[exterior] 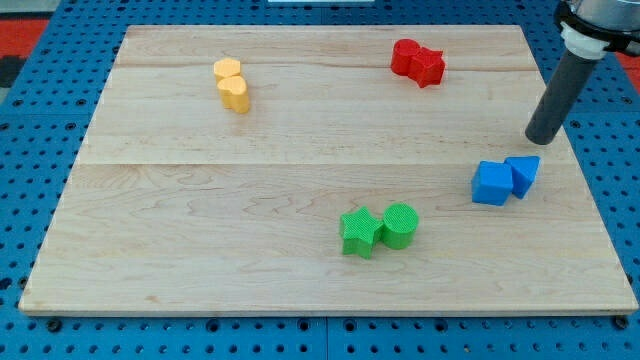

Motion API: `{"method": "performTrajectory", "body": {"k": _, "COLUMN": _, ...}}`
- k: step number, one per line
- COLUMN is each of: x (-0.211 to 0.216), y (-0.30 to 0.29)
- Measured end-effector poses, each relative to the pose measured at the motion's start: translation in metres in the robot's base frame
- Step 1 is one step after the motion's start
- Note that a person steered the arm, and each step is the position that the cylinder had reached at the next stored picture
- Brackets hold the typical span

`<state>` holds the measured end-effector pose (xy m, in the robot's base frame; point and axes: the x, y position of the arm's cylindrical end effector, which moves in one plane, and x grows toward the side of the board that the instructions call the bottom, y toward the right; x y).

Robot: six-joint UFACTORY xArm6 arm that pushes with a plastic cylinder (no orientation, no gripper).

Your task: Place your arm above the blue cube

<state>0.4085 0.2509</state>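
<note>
The blue cube (491,184) lies at the view's right on the wooden board (200,220), touching a smaller blue wedge-shaped block (523,174) on its right. My tip (541,138) rests on the board just above and to the right of the two blue blocks, a short gap from the wedge block. The dark rod rises from it to the view's top right corner.
Two yellow blocks (232,84) stand together at the top left. Two red blocks (417,61), one star-like, sit at the top right of centre. A green star (359,232) and a green cylinder (400,225) touch at the bottom centre. A blue pegboard (30,120) surrounds the board.
</note>
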Motion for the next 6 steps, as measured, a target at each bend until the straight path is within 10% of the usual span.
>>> {"method": "performTrajectory", "body": {"k": 6, "x": 0.001, "y": -0.049}}
